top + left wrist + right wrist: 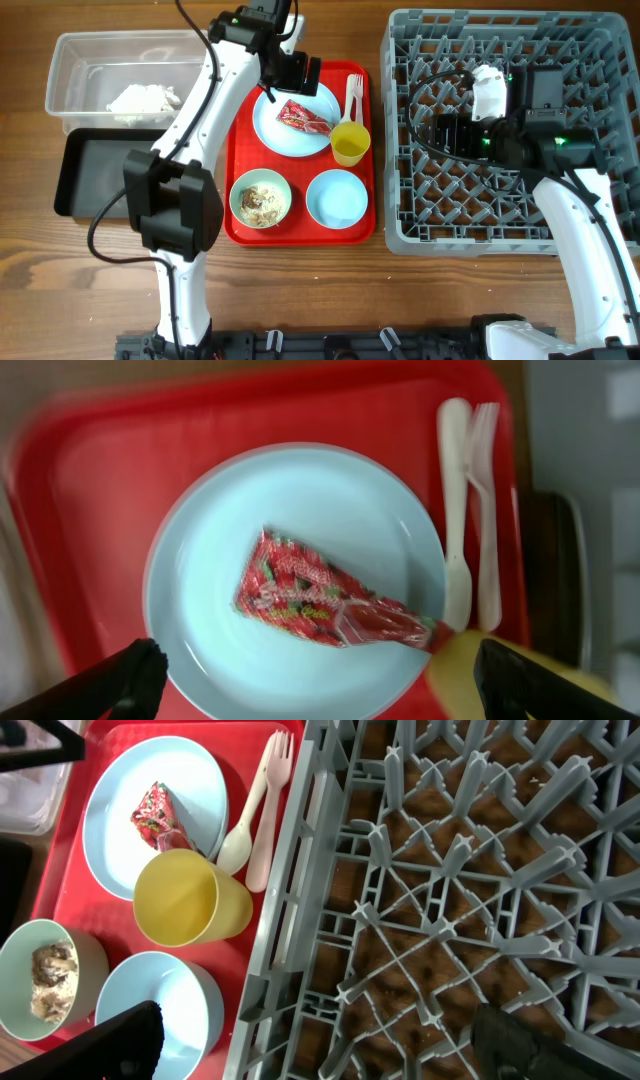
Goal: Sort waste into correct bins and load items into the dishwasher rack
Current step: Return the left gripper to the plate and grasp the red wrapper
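A red printed wrapper lies on the light blue plate on the red tray. My left gripper hangs open well above the plate's back edge, its fingers not yet around the wrapper and touching nothing. White spoon and fork lie right of the plate, the yellow cup below them. A bowl with rice scraps and an empty bowl sit at the tray's front. The right gripper is open and empty over the left side of the grey dishwasher rack.
The clear tub at the far left holds a crumpled white napkin. The black tray sits in front of it. The red tray lies between these bins and the rack. The left arm's base stands at the table's front edge.
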`<state>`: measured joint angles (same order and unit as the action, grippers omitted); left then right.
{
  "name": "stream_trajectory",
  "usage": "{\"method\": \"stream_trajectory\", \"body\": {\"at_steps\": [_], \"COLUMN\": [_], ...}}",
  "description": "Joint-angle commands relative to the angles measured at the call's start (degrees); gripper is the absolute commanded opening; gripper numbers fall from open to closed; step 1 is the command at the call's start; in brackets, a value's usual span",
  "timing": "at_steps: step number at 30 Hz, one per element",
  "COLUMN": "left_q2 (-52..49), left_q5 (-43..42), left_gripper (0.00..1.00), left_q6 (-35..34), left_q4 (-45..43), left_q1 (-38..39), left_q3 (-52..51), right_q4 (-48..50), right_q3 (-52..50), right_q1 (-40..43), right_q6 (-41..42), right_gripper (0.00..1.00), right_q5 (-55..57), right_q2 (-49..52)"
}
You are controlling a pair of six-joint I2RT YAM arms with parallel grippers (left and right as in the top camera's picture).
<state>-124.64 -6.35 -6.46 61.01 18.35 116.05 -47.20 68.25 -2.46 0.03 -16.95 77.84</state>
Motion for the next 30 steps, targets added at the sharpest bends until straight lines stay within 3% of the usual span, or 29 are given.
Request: {"method": "stream_trajectory", "body": {"at_steps": [1, 12, 19, 25, 27, 30], "left_q2": [-3.39, -11.63, -14.27, -14.27, -14.27, -14.27], "left_q5": [-1.97, -1.11, -1.09, -1.07, -1.05, -0.94], "left_gripper": [0.99, 0.95, 0.89, 0.72, 0.59, 0.49], "left_q6": [-27.56, -42.56, -43.93, -43.91, -43.47, -43.47], "left_q4": [3.23, -4.11, -4.79, -4.44, -4.24, -3.91], "left_q1": [-0.42, 5.33, 5.99, 5.97, 5.97, 5.97], "left_q3": [0.22, 0.22, 0.22, 0.22, 0.22, 0.22], "right_q4": [0.00, -0.22, -0.90, -0.90, -0.90, -0.90], "right_q3": [0.61, 0.61, 0.61, 0.61, 0.63, 0.63], "right_q1": [0.17, 0.17, 0.17, 0.17, 0.17, 0.17], "right_q6": [1.75, 2.08, 2.01, 2.03, 2.03, 2.03], "right_gripper": [1.00, 1.00, 1.00, 1.00, 1.00, 1.00], "right_q5": [-1.18, -1.20, -1.18, -1.16, -1.18, -1.18], "right_q2": [0.61, 0.61, 0.61, 0.61, 0.61, 0.61]}}
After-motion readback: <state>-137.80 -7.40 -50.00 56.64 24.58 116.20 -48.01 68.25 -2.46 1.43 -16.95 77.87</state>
